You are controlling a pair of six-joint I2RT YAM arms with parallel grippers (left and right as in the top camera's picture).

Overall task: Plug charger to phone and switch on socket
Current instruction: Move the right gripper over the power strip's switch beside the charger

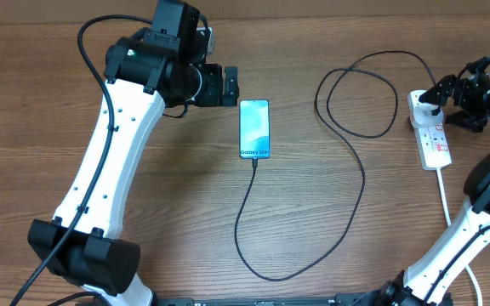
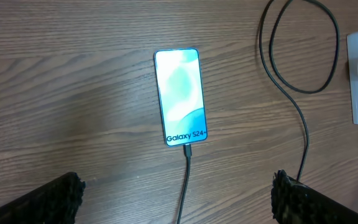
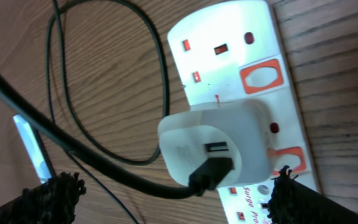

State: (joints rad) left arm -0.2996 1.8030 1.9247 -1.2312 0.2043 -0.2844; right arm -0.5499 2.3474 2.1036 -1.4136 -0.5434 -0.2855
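Cable point(image 2: 186, 180) tip sits in the phone point(image 1: 254, 128), lying flat at centre, so that step is done. Left gripper point(image 1: 225, 86) beside it, spread, empty. Far right, adapter point(image 3: 213, 149) in power strip point(image 1: 435, 144); right gripper point(image 1: 441, 90) spread, empty, over it. Switch press likely remains.

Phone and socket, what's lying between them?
Only the black charger cable, looped on the bare table, lies between phone and socket; the overhead view shows it.

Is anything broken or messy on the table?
Nothing looks broken or spilled. The phone lies flat and straight, with the charger plugged into its end. The only untidy bit is the charger's loose loop, which crosses over itself beside the socket.
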